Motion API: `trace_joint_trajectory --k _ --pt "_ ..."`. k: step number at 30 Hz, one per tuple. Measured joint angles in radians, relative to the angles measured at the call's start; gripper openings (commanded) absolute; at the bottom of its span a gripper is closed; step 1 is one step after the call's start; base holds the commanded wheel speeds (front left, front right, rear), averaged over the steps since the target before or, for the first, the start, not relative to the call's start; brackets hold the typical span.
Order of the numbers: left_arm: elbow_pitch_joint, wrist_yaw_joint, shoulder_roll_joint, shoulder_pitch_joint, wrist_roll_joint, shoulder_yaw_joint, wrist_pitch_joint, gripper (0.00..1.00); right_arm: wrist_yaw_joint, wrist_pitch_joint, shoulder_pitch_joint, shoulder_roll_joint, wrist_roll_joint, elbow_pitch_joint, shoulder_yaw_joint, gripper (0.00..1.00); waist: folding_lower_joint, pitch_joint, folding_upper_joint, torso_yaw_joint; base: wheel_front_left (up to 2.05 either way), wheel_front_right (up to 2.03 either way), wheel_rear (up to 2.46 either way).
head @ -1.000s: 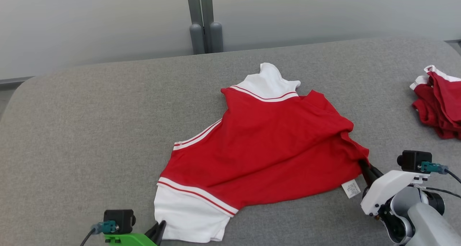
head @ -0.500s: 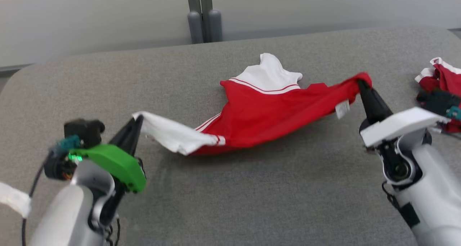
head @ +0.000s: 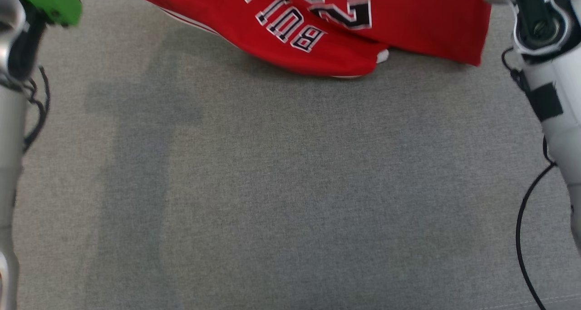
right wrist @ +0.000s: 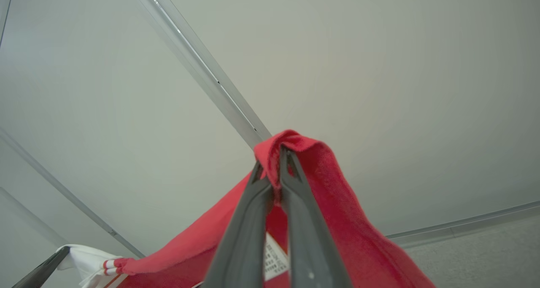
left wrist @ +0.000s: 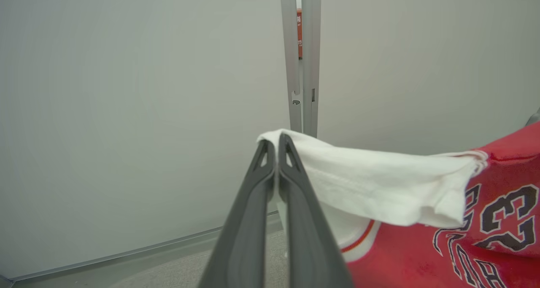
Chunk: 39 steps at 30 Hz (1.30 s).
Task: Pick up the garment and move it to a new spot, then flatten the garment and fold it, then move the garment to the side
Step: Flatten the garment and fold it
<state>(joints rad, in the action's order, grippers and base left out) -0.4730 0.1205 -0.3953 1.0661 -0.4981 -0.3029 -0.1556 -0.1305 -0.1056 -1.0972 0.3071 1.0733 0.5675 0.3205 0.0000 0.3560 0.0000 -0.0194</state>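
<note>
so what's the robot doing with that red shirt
The robot holds a red basketball jersey up between both arms. Its left gripper is shut on a white part, and its right gripper is shut on a red corner. The jersey hangs stretched above the gray surface, its lowest fold near or just touching it. No folding is done yet.

Broad grey bench (head: pixel 290 187) lies open up front; the red garment (head: pixel 408 24) hangs across the far side, a black cable (head: pixel 522 228) trailing at the right edge.
</note>
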Motion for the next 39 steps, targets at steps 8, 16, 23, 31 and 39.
trace_joint_trajectory --k 8,16,23,31,39 --pt "-0.121 0.006 -0.021 0.349 0.017 -0.010 0.061 0.00 0.000 -0.061 -0.303 0.012 0.040 0.090 0.030 0.00 0.0001 0.110 0.0000 0.005 0.00 0.00 0.00" --pt "-0.241 0.009 -0.028 0.526 0.006 -0.033 0.149 0.00 0.000 -0.099 -0.443 0.041 0.098 0.105 0.074 0.00 0.0001 0.150 0.0000 0.014 0.00 0.00 0.00" --pt "-0.302 0.010 -0.043 0.463 -0.091 -0.120 0.134 0.00 0.000 -0.083 -0.375 0.066 0.143 0.121 0.178 0.00 0.0001 0.103 0.0000 0.011 0.00 0.00 0.00" --pt "-0.276 0.011 -0.110 0.196 -0.222 -0.249 0.028 0.00 0.000 -0.002 -0.164 0.113 0.211 0.101 0.313 0.00 0.0000 0.015 0.0000 0.012 0.00 0.00 0.00" --pt "-0.089 0.011 -0.221 -0.121 -0.395 -0.349 -0.214 0.00 0.000 0.143 0.108 0.199 0.294 0.021 0.453 0.00 0.0000 -0.120 0.0000 0.009 0.00 0.00 0.00"
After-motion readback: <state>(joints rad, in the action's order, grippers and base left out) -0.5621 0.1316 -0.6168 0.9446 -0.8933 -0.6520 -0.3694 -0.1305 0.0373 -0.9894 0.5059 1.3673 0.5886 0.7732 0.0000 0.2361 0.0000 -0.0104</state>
